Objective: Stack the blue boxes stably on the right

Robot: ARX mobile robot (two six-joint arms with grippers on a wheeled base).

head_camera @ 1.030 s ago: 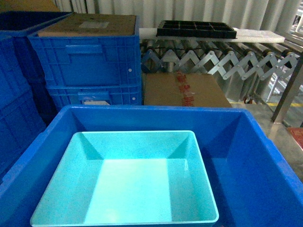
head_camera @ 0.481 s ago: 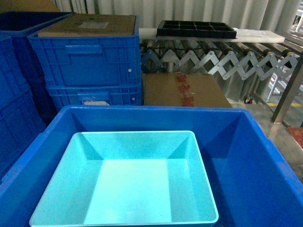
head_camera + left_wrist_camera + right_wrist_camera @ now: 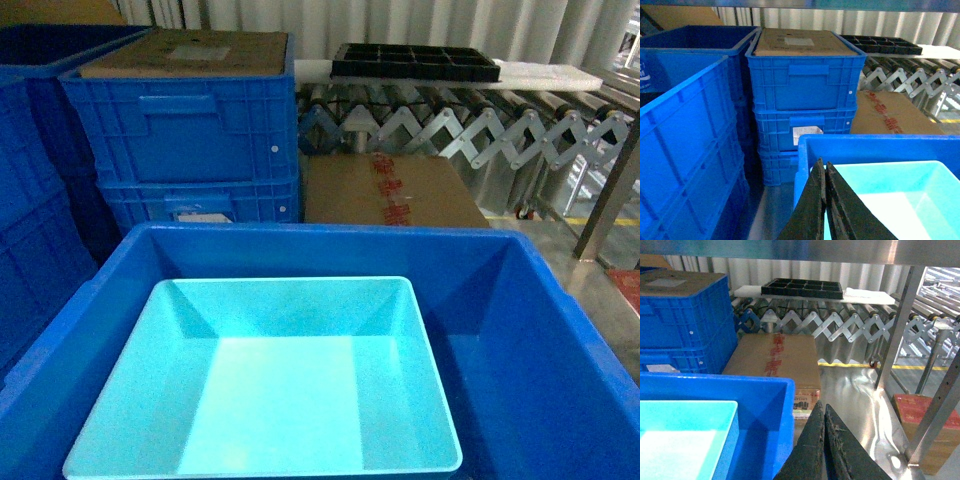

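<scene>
1. The large blue bin (image 3: 530, 340) fills the lower part of the head view, and its inside is dark and smooth.
2. The stacked ribbed crates (image 3: 185, 140) stand behind the bin on the left, with a brown sheet of cardboard lying on the top one.
3. The roller conveyor (image 3: 470, 115) with its scissor frame runs across the back on the right.
4. The turquoise box (image 3: 270, 390) sits inside the large blue bin, pushed toward the bin's left side, upright with the opening up; a strip of the bin floor shows to its right.
5. The cardboard carton (image 3: 390, 190) with red tape stands on the floor between the crates and the conveyor.
6. The black tray (image 3: 415, 62) with compartments lies on top of the conveyor.
7. The left gripper (image 3: 824, 200) has its two dark fingers pressed together with nothing between them, over the near left corner of the bin.
8. The right gripper (image 3: 823, 440) also has its fingers closed together and empty, beside the bin's right wall.
</scene>
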